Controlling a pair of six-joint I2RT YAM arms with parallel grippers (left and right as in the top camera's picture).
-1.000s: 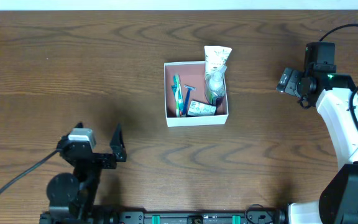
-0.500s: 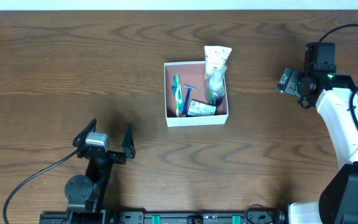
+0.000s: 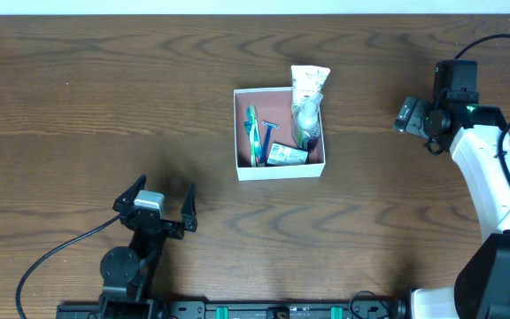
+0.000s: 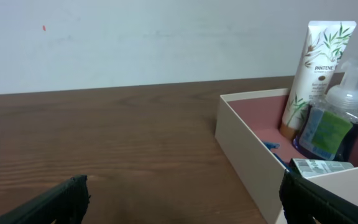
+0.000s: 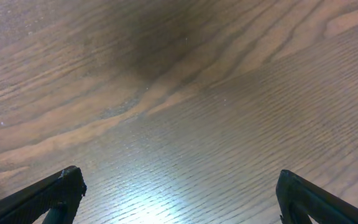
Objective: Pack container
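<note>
On the table's point(image 3: 78, 106) middle, container point(image 3: 282, 171): full of wash things point(image 3: 305, 113), nothing outside.
Left pincer point(image 3: 165, 186): wide, empty, has slid right.
Right pincer point(image 3: 405, 115): wide, empty, same spot.
Job: looks done.

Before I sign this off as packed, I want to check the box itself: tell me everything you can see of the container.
The container is a square, shallow, open-topped box with thin white walls, cardboard-like, and a reddish-brown floor. It sits flat and upright on the wooden table, around mid-table. Inside are a green toothbrush on its left side, a small green-and-white carton by the near wall and a clear pump bottle. A white tube leans on the far rim and sticks out past it.
</note>
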